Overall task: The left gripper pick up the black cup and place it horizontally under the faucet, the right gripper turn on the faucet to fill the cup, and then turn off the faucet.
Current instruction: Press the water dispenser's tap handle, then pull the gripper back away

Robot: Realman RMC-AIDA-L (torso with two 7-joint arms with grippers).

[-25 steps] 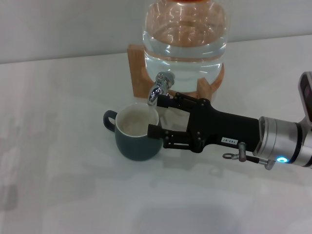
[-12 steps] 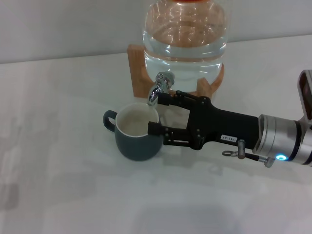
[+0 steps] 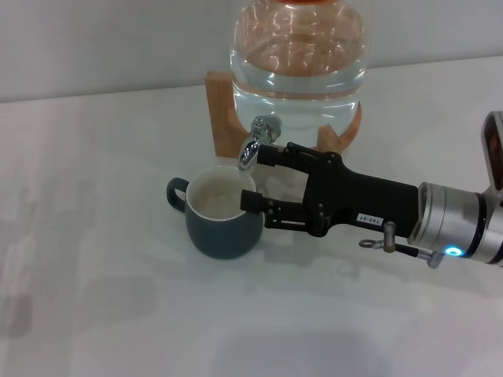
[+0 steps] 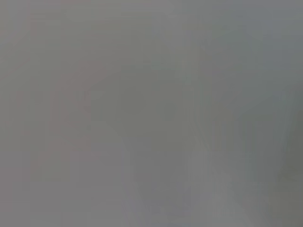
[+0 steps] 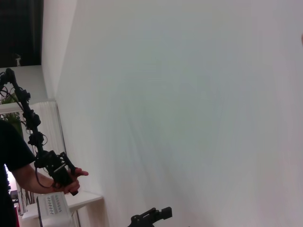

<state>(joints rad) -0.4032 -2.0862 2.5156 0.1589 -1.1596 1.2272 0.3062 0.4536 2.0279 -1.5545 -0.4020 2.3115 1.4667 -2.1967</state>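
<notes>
In the head view the dark teal-grey cup (image 3: 224, 228) stands upright on the white table, its cream inside facing up and its loop handle pointing left. The chrome faucet (image 3: 253, 145) hangs just over the cup's far rim. My right gripper (image 3: 255, 179) reaches in from the right and is open. Its upper finger lies against the right side of the faucet, and its lower finger sits at the cup's right rim. I cannot tell whether water is running. The left gripper is out of view; the left wrist view shows only flat grey.
Behind the faucet a clear glass jar (image 3: 299, 47) of water rests on a wooden stand (image 3: 224, 106). The white table (image 3: 94, 259) stretches to the left and front. In the right wrist view there is a white wall and a person (image 5: 19, 165) holding a device.
My right gripper has shifted slightly toward the faucet. Its lower finger is still at the cup's rim. The cup has not moved.
</notes>
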